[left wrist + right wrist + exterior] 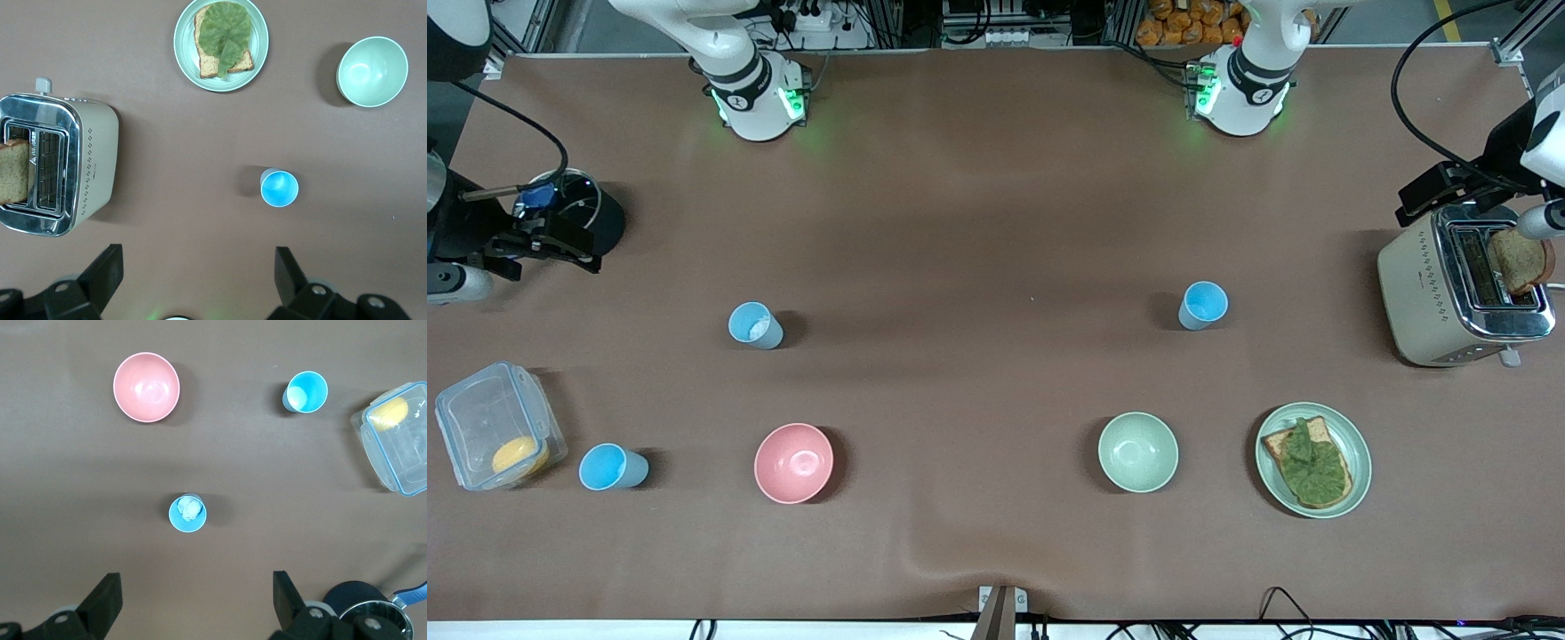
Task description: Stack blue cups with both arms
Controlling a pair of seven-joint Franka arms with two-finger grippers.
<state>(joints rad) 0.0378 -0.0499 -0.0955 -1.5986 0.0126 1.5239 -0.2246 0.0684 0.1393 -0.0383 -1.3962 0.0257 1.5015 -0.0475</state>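
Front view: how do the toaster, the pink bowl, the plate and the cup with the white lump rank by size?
1. toaster
2. plate
3. pink bowl
4. cup with the white lump

Toaster (57, 167), storage box (400, 437) cut by edges.

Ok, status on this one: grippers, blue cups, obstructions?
Left gripper and right gripper open, high over table. Three blue cups apart, unstacked: lump cup, toaster-end cup, container-side cup. Nothing between.
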